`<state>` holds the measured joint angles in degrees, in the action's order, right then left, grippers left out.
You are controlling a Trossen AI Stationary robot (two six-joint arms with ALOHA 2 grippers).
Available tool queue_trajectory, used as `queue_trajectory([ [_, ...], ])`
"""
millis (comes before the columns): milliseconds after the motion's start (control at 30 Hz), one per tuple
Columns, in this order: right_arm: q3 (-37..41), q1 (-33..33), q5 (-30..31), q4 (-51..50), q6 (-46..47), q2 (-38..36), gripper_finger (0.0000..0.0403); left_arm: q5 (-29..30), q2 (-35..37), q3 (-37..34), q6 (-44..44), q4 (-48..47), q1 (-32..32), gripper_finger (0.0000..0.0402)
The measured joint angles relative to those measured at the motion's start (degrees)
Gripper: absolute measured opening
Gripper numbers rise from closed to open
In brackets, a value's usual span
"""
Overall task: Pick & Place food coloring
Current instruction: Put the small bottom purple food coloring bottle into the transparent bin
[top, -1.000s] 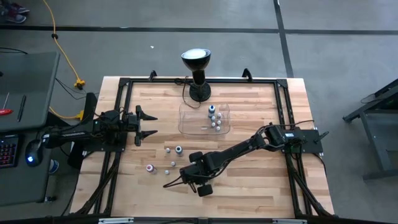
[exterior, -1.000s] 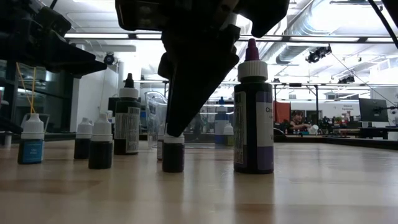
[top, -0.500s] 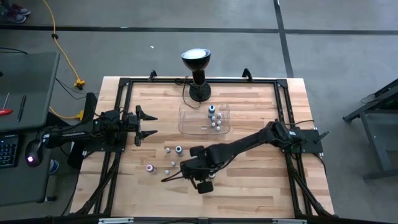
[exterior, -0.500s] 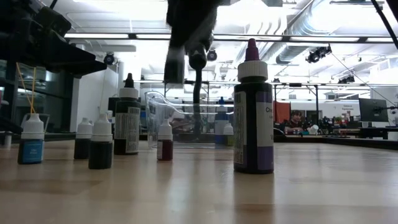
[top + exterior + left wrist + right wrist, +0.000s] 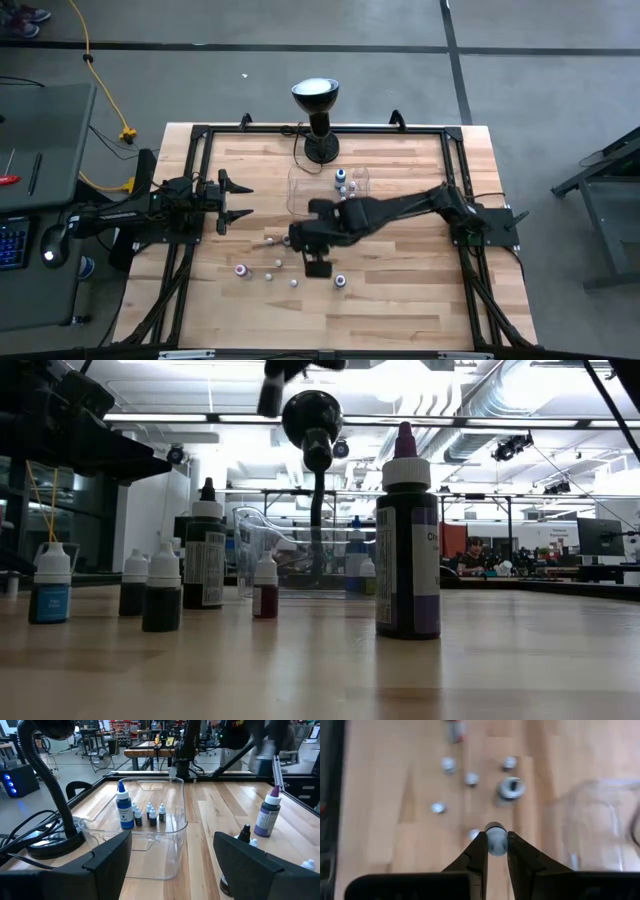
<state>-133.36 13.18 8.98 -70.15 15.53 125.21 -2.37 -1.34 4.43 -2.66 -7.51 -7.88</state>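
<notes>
Food coloring bottle (image 5: 495,840) was pinched by its cap in the nearly closed right tool (image 5: 495,841), lifted above the bench (image 5: 400,300); the clear tray (image 5: 300,195) lay just beyond it, lampward, while the left tool (image 5: 240,200) was parked open, apart

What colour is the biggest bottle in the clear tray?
Blue with a white cap, clearest in the left wrist view.

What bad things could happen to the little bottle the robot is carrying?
The right gripper pinches the small bottle only by its fingertips, high over the table, so it might slip and knock over the loose bottles below. It could also clip the clear tray wall on the way in.
</notes>
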Motion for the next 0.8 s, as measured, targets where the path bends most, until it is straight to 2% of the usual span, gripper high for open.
queue_trajectory([
  [433,0.07,-11.13,4.2,-4.52,12.61,-0.06,0.0042,0.02,0.0,-0.01,0.0,0.02,0.01,0.0278],
  [633,0.13,-12.81,7.67,-10.27,16.54,-0.07,0.0042,0.02,0.0,0.0,0.0,0.01,0.02,0.0278],
  [800,0.13,-13.05,8.21,-14.2,19.61,-0.07,0.0042,0.02,0.0,0.0,-0.01,0.02,0.02,0.0278],
])
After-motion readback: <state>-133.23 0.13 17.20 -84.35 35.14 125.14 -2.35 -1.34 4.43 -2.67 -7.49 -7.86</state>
